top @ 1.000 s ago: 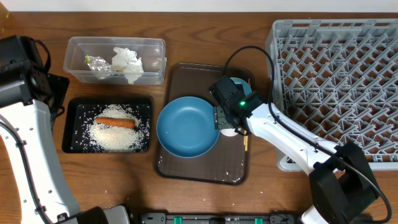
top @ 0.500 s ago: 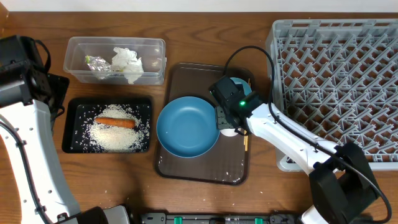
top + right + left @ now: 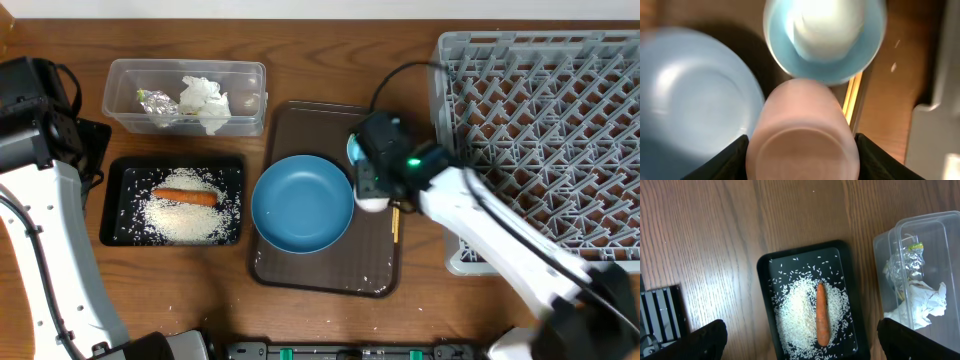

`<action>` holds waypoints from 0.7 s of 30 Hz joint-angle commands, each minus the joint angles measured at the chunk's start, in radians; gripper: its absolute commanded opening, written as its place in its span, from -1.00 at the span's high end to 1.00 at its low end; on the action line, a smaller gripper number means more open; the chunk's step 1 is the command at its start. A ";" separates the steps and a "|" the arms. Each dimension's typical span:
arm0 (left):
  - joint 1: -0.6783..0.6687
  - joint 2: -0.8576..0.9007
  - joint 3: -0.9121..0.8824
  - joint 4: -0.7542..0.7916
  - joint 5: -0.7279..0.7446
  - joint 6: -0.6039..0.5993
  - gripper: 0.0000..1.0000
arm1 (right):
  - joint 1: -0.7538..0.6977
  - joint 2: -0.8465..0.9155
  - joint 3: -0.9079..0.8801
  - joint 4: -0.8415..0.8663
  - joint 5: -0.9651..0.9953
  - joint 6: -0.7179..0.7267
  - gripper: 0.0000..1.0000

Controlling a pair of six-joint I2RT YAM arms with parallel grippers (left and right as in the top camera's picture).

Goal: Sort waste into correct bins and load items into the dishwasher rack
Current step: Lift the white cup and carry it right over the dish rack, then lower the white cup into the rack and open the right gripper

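My right gripper [image 3: 802,160] is shut on the small pinkish cup [image 3: 802,135], one black finger pressed against each side of it. In the overhead view that gripper [image 3: 370,195] is blurred, just right of the large dark-blue bowl [image 3: 302,203] on the brown tray. The small light-blue bowl [image 3: 870,45] lies just beyond the cup with a white rounded thing inside it. The chopsticks [image 3: 854,95] lie along the tray's right side. My left gripper [image 3: 810,342] is wide open high above the black tray [image 3: 765,265], which holds rice [image 3: 795,305] and the carrot [image 3: 822,312].
The clear tub [image 3: 186,96] holds the foil wrapper [image 3: 155,101] and the crumpled napkin [image 3: 205,100]. The grey dishwasher rack [image 3: 540,130] fills the right side, close to the right arm. A few rice grains lie on the brown tray [image 3: 320,275]. The left arm [image 3: 40,150] stands at the far left.
The right gripper's jaws have closed in on the pinkish cup. The right arm has risen and shows motion blur. The left arm has not moved.
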 commanded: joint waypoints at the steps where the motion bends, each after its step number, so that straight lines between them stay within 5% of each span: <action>1: 0.005 0.000 -0.008 -0.004 -0.005 -0.013 -0.96 | -0.038 -0.146 0.050 -0.003 -0.017 -0.029 -0.11; 8: 0.005 0.000 -0.008 -0.004 -0.005 -0.013 -0.96 | -0.237 -0.348 0.050 -0.016 -0.013 -0.097 -0.20; 21: 0.005 0.000 -0.008 -0.004 -0.005 -0.013 -0.96 | -0.947 -0.352 0.050 0.034 -0.018 -0.060 -0.20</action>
